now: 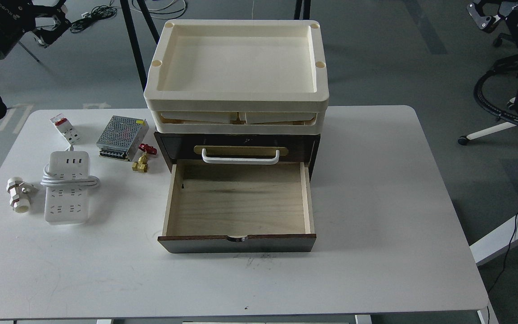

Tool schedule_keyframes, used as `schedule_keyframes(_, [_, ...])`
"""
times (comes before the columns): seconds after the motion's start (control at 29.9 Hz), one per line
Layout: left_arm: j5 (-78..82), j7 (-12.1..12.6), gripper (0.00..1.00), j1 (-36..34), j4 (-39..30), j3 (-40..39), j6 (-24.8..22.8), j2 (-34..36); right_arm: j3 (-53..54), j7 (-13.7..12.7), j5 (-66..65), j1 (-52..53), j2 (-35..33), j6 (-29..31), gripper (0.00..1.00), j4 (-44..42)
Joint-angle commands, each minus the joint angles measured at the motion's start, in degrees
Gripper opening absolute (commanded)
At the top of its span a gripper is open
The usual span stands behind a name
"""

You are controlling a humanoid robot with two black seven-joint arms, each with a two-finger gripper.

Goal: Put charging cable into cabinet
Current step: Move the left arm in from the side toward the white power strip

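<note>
Two arms sit high at the far corners of the head view, both well apart from the cable (66,186). The cable, a flat white strip with its cord looped across the middle, lies on the tabletop (376,202) at about 9 o'clock from the cabinet (236,148), whose lower drawer (238,200) stands pulled out and bare inside. The strip's long axis runs roughly 12 to 6 o'clock, near to far along the tabletop, so a grasp across its short width would suit. From the left pincer (54,20), the cable lies toward 6 o'clock; from the right pincer (481,15), toward 8 o'clock and much farther off. The left arm is judged the nearer and better placed. Both pincers are dark and seen small; the left is released, but whether the right is released or clenched cannot be told; neither grasps anything visible. A white fitting (18,194) lies just beside the strip at 9 o'clock, a possible obstruction.
</note>
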Motion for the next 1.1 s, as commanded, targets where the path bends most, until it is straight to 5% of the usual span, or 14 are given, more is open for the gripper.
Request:
schedule_keyframes(0.0, [0.0, 0.0, 1.0, 0.0, 0.3, -2.3, 0.0, -1.8, 0.2, 0.0, 0.0, -0.8, -0.2, 0.0, 0.99, 0.0])
schedule_keyframes(0.4, [-7.2, -0.3, 1.0, 0.0, 18.5, -9.0, 0.0, -13.3, 0.6, 0.0, 0.0, -0.5, -1.7, 0.0, 0.99, -0.2])
schedule_keyframes(0.5, [-7.3, -5.8, 1.0, 0.1, 18.4, -12.6, 0.0, -14.1, 0.7, 0.1, 0.1, -0.7, -1.8, 0.0, 0.99, -0.2])
schedule_keyframes(0.64, [-7.2, -14.2, 1.0, 0.6, 15.7, -15.6, 0.0, -14.3, 0.6, 0.2, 0.1, -0.8, -2.1, 0.0, 0.99, -0.2])
schedule_keyframes(0.84, [-4.8, -14.4, 1.0, -0.1, 7.6, -17.0, 0.0, -12.7, 0.7, 0.2, 0.1, -0.7, -2.3, 0.0, 0.99, -0.2])
schedule_keyframes(1.07, [3.1, -15.4, 1.0, 0.3, -14.3, -2.0, 0.0, 5.5, 9.5, 0.3, 0.5, 0.8, -5.6, 0.0, 0.99, 0.7])
